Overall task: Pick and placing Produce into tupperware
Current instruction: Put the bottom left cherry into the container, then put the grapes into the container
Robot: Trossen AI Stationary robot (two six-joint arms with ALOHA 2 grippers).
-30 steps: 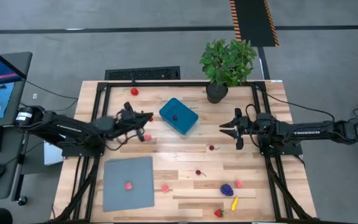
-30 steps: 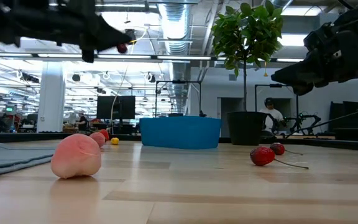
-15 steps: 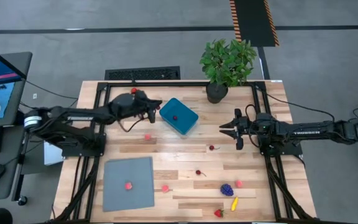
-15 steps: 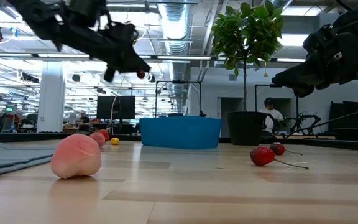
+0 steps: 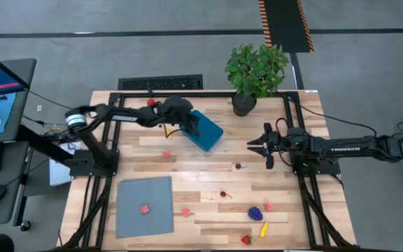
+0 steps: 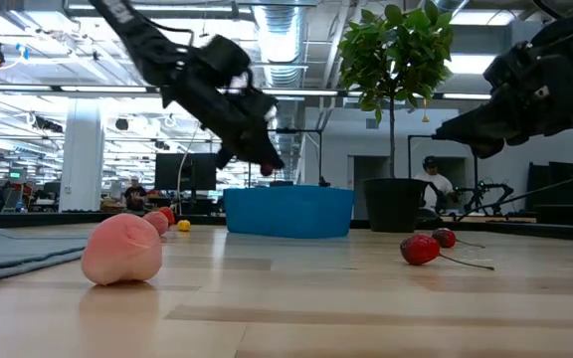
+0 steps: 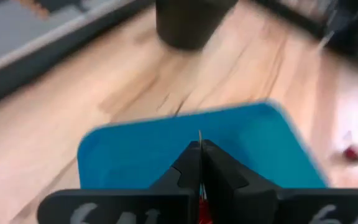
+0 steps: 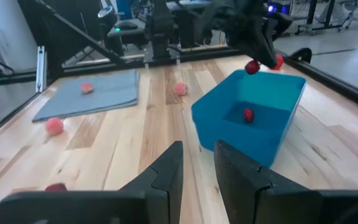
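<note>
Above the tupperware (image 5: 203, 131), your left gripper (image 6: 265, 167) pinches a small red piece of produce (image 8: 252, 67) directly over the open teal basin, while your right gripper (image 5: 259, 146) waits part-open, well apart.

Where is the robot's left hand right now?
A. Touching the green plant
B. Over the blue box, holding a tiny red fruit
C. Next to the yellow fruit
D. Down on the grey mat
B. The left hand hangs over the blue box, shut on a tiny red fruit; another red piece already lies inside.
</note>
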